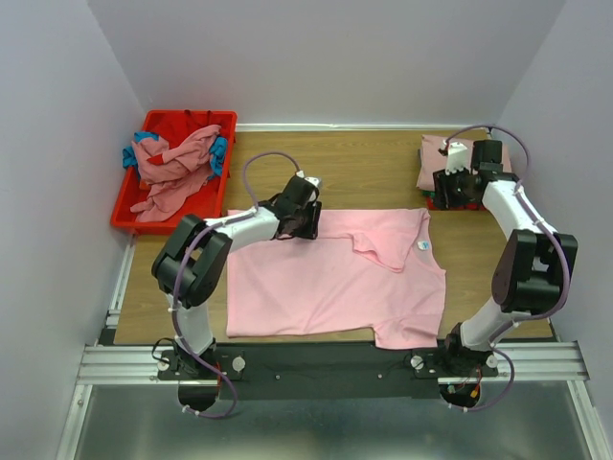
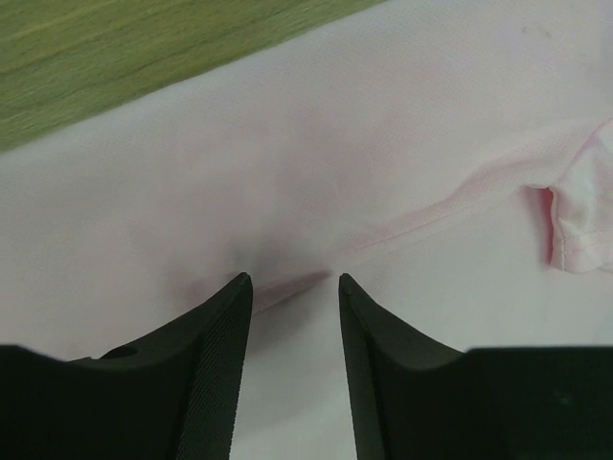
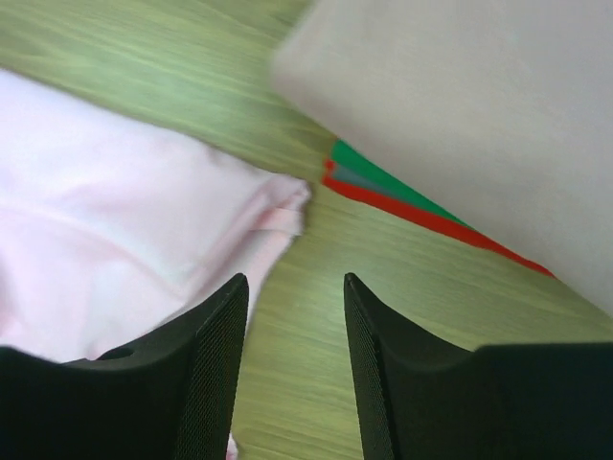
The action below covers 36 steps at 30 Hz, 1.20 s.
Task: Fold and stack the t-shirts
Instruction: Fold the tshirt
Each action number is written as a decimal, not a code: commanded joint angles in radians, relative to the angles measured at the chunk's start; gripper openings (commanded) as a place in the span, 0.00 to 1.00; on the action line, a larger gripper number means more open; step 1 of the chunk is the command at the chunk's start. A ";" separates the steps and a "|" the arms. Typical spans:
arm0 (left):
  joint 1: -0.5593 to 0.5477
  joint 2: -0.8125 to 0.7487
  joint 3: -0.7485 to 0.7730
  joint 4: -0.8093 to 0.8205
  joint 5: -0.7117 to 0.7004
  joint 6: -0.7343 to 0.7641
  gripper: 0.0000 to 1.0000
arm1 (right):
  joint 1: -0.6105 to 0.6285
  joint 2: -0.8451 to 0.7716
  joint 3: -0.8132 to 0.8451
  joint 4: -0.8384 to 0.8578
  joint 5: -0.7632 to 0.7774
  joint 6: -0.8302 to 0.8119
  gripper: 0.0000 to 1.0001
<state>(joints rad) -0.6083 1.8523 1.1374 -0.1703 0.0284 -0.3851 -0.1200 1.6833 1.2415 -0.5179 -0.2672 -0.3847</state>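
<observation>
Left wrist, pink tee [image 2: 383,144] seam betw parted L jaws

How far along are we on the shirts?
Done: a folded stack sits far right. In hand: the pink t-shirt lies spread, one sleeve folded in, left end effector open on its far edge, right end effector open beside the stack. Remaining: crumpled shirts in the red bin.

The wooden tabletop [image 1: 364,168] carries a bright pink t-shirt [image 1: 326,283] spread flat across its near middle, one sleeve folded inward. A red bin [image 1: 134,222] sits at the far left corner, and a stack of folded shirts [image 1: 431,158], dusty rose on top, lies at the far right.
</observation>
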 commanded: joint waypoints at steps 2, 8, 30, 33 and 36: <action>0.008 -0.152 0.070 -0.054 0.018 0.028 0.53 | -0.007 -0.054 -0.040 -0.048 -0.309 -0.086 0.54; 0.008 -0.369 0.030 -0.074 -0.131 0.049 0.60 | -0.006 -0.047 -0.048 -0.140 -0.521 -0.172 0.58; 0.211 -0.636 -0.478 0.002 -0.335 -0.294 0.34 | 0.086 0.032 -0.050 -0.137 -0.511 -0.112 0.57; 0.217 -0.588 -0.478 0.012 -0.370 -0.301 0.34 | 0.095 0.052 -0.059 -0.134 -0.500 -0.103 0.57; 0.225 -0.522 -0.453 -0.003 -0.398 -0.313 0.34 | 0.102 0.069 -0.059 -0.134 -0.484 -0.100 0.57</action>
<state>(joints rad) -0.3969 1.2728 0.6598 -0.1890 -0.2817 -0.6605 -0.0330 1.7214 1.1969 -0.6384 -0.7784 -0.4992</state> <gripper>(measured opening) 0.341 0.571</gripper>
